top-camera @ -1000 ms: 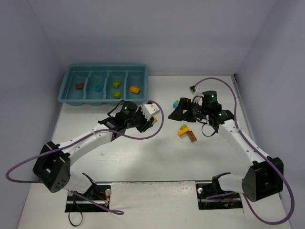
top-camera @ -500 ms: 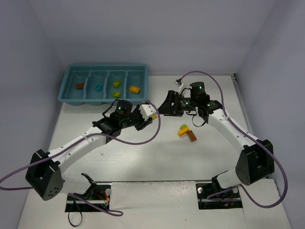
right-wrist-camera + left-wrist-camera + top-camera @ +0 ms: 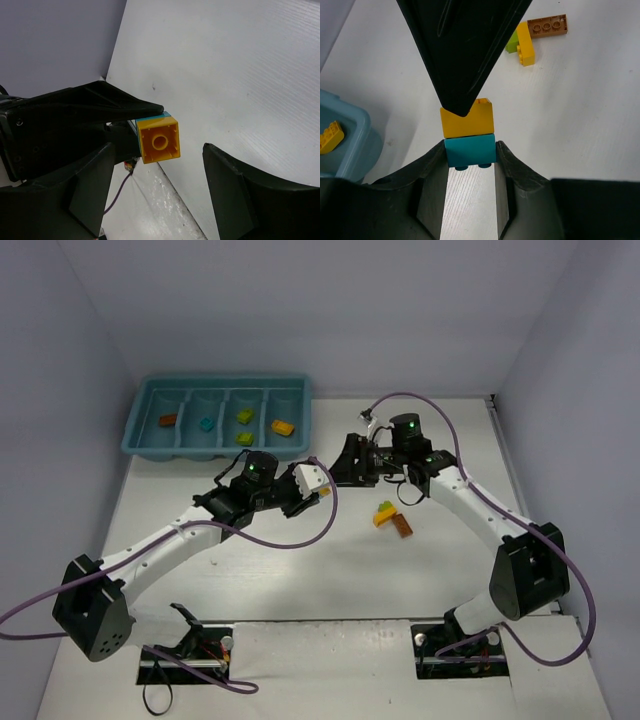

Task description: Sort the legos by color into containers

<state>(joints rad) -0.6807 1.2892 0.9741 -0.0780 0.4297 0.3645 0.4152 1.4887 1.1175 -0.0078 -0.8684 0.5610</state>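
From above, five sorted bricks (image 3: pixel 243 417) already lie in the tray (image 3: pixel 140 430) at ten o'clock, one colour to each compartment as far as you can see. A loose pile (image 3: pixel 391 518) of yellow, green and brown waits on the table (image 3: pixel 300 580) at four o'clock. The left gripper (image 3: pixel 312 487) and right gripper (image 3: pixel 345 468) meet nose to nose at the middle.

From the left wrist, its fingers are clamped on a teal brick (image 3: pixel 470 151) at six o'clock, with a yellow brick (image 3: pixel 467 118) stuck on top. A black finger of the right gripper reaches down from twelve o'clock, overlapping the yellow brick's upper edge.

From the right wrist, the yellow brick sits dead centre between fingers that stand apart, with a gap on each side and no grip.

So you are roughly halfway. This pair needs splitting and binning, then the pile. The two arms crowd each other, so watch for finger-on-finger contact at the middle.
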